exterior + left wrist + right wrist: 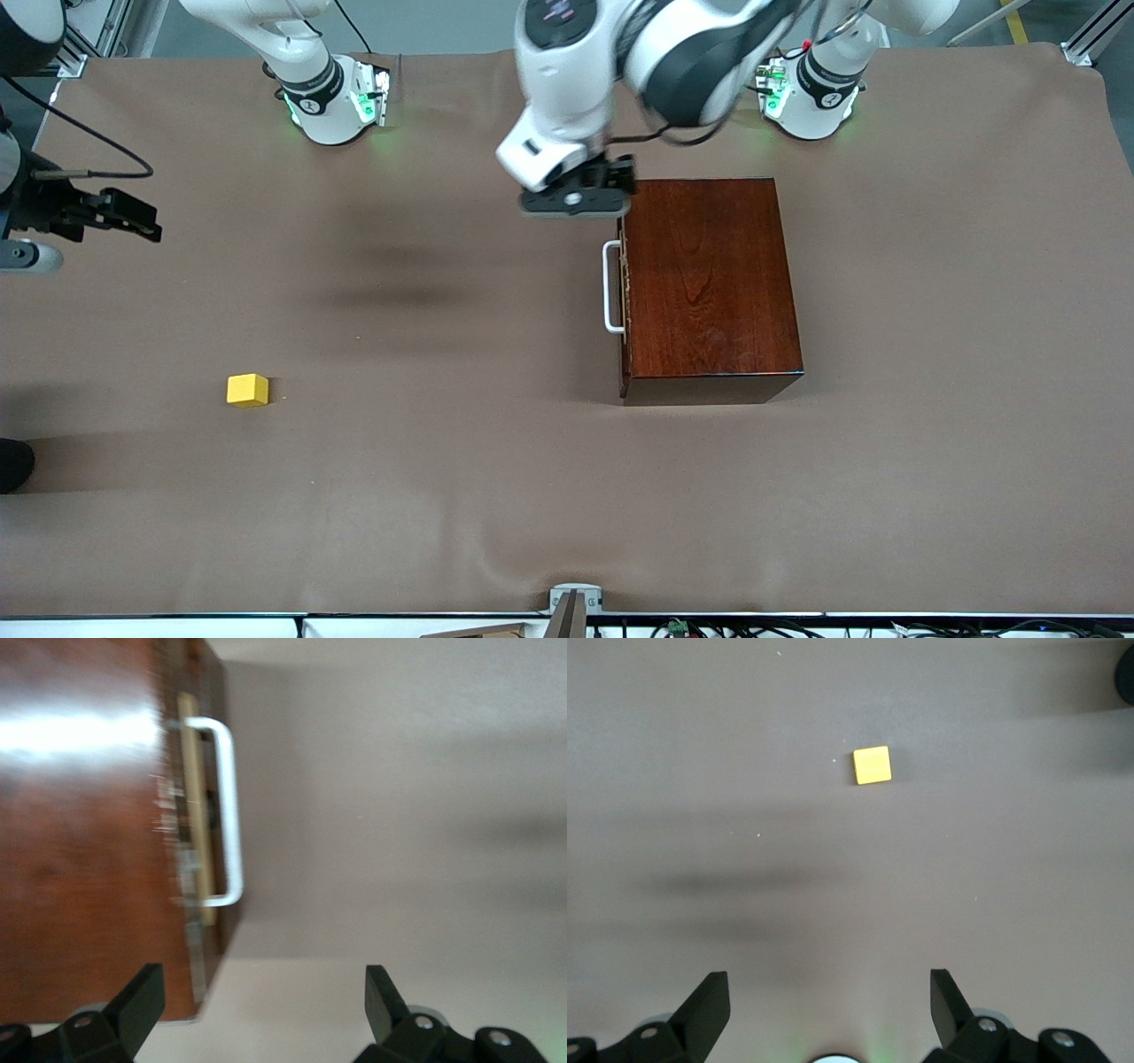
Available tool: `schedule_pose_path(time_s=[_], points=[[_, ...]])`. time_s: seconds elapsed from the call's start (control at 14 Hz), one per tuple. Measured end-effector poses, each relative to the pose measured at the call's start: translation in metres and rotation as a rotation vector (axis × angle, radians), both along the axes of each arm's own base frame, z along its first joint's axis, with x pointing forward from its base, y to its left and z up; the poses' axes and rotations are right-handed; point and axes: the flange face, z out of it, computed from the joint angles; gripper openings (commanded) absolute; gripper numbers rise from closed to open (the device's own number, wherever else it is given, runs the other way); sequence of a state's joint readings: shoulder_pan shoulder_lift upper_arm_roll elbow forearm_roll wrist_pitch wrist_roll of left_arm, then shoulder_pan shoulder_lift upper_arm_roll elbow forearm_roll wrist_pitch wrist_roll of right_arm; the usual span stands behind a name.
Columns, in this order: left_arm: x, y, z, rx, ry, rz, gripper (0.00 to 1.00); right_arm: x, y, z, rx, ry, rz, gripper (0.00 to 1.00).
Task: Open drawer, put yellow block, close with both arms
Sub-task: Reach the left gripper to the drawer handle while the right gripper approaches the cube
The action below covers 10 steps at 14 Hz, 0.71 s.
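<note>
From my station I see first the table [930, 496], covered with brown cloth, and on it the dark wooden box [713, 283], toward the left arm's end. I judge the box heavy and stiff with a glossy, slippery top, so it is not a thing to grasp; it should stay in place while I pull.

The drawer [188, 806] is shut in the box, only a pale edge showing. Its white handle [610, 287] is the place to take hold: a rigid bar standing off from the front, with room for a finger to go in under it. I expect the drawer to slide easily, but the smooth bar may slip in the grip, so I would take it at the middle.

The left tool [578, 200] hangs over the box corner nearest the robot bases, just above the drawer front, with the handle a little ahead of it. Its fingers are spread wide and hold nothing.

The right tool [829, 1010] is also spread and empty, up over bare table; this arm is moving. The yellow block [247, 390] lies alone on the cloth ahead of it, well apart from the box. It looks light and hard with flat sides, so I would pinch two parallel faces.
</note>
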<state>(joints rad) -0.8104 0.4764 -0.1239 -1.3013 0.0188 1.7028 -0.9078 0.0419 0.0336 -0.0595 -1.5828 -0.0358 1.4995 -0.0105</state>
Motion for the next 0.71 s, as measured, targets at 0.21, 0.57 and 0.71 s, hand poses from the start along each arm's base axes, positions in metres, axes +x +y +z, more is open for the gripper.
schedule_pose_path(time_s=[0.21, 0.57, 0.71], points=[[0.003, -0.015, -0.038, 0.016, 0.019, 0.005, 1.00, 0.010, -0.002, -0.021, -0.001, -0.005, -0.002, 1.00], [0.008, -0.019, -0.089, 0.131, -0.016, -0.063, 1.00, 0.037, -0.009, -0.089, -0.005, 0.006, -0.011, 1.00], [-0.001, -0.027, -0.113, 0.176, -0.020, -0.107, 1.00, 0.050, -0.017, -0.129, -0.008, 0.013, -0.020, 1.00]])
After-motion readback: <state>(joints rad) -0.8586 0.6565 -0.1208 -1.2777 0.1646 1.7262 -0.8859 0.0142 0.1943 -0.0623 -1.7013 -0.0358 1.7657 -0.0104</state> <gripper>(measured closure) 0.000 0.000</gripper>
